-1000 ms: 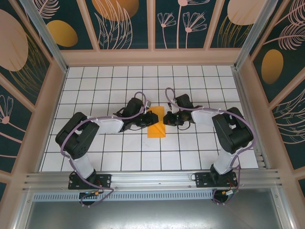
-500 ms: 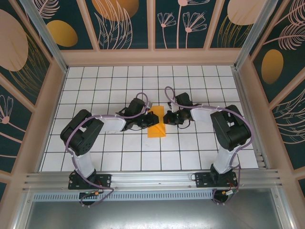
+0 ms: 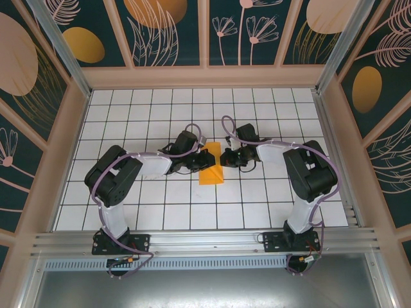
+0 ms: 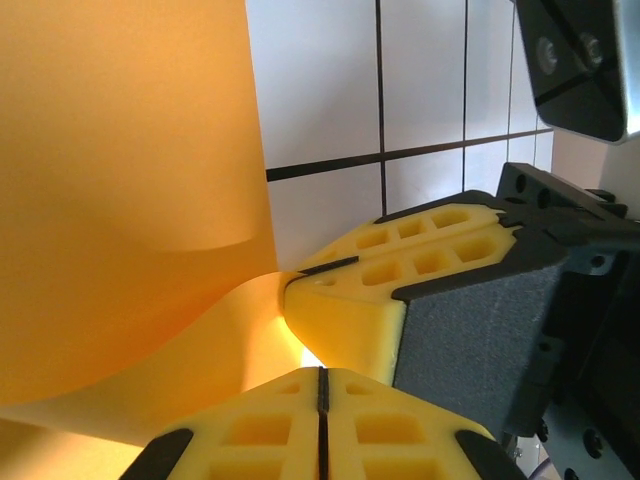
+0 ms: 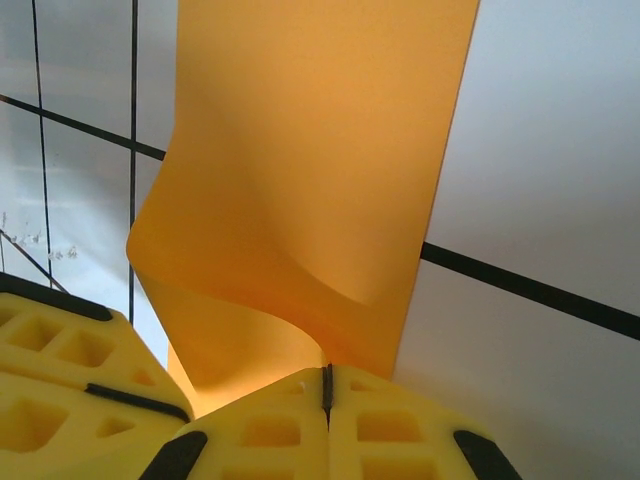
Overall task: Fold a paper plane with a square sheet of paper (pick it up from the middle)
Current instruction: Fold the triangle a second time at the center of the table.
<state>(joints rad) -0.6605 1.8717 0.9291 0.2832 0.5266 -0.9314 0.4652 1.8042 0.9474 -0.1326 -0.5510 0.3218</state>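
The square sheet of paper point(image 3: 210, 171), bright orange, lies mid-table folded into a narrow strip, and its middle curls up off the tiles point(image 5: 300, 200). My right gripper point(image 5: 327, 385) is shut on that raised edge, and the paper runs into its seam. My left gripper point(image 4: 322, 385) is nearly shut right beside it, tips against the lifted flap point(image 4: 130, 180); no paper shows in its seam. From above, the left gripper point(image 3: 201, 160) and the right gripper point(image 3: 222, 158) meet nose to nose over the strip's middle. The paper plane is out of view.
White grid-tiled table point(image 3: 160, 205) inside patterned walls point(image 3: 205, 38). Both arms reach inward from their bases at the near rail point(image 3: 205, 242). The right gripper's yellow fingers point(image 4: 350, 310) crowd the left wrist view.
The left arm has swung its elbow right and pushed its gripper slightly farther and closer to the right gripper. Its jaws closed a little. The right arm has barely moved.
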